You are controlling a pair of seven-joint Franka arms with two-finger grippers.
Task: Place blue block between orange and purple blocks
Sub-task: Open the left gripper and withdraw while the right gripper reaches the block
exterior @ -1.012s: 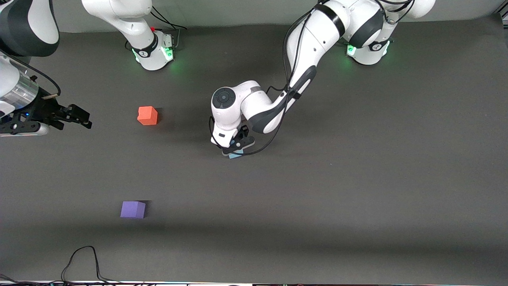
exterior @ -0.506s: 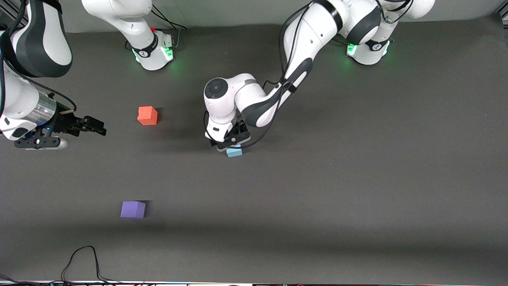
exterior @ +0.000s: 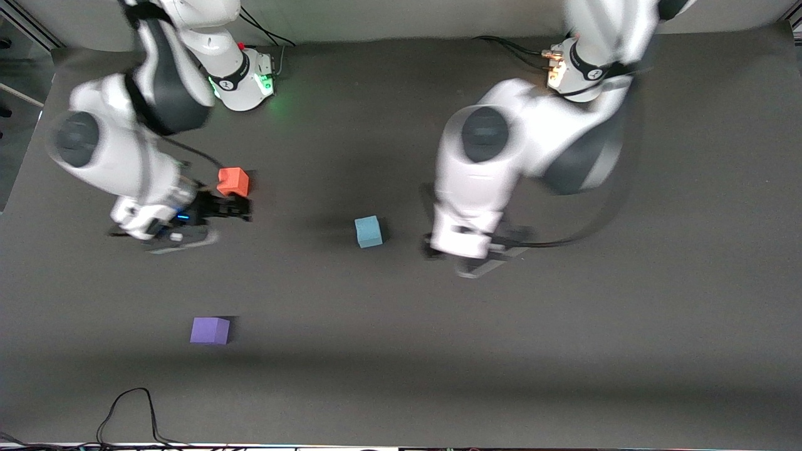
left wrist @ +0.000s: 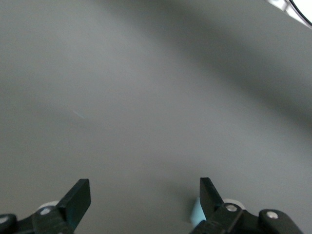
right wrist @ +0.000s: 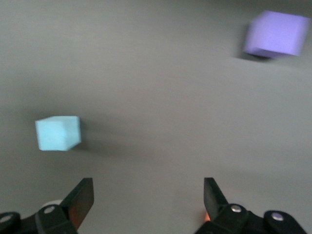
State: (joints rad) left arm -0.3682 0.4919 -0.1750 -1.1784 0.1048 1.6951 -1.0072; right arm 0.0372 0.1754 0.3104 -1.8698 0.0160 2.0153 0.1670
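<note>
The light blue block (exterior: 368, 232) sits alone on the grey mat, toward the middle of the table. The orange block (exterior: 233, 181) and the purple block (exterior: 210, 330) stand toward the right arm's end, the purple one nearer the front camera. My left gripper (exterior: 470, 254) is open and empty beside the blue block, toward the left arm's end. In the left wrist view (left wrist: 145, 202) a sliver of blue (left wrist: 196, 216) shows by one finger. My right gripper (exterior: 240, 209) is open and empty, over the mat next to the orange block. The right wrist view (right wrist: 147, 195) shows the blue block (right wrist: 57, 132) and the purple block (right wrist: 277, 34).
A black cable (exterior: 128, 410) loops on the mat at the edge nearest the front camera, at the right arm's end. Both arm bases (exterior: 241, 81) stand along the table's back edge.
My left gripper has let go of the blue block and pulled away toward its own end of the table. My right gripper has swung in to beside the orange block. The blocks have not moved.
</note>
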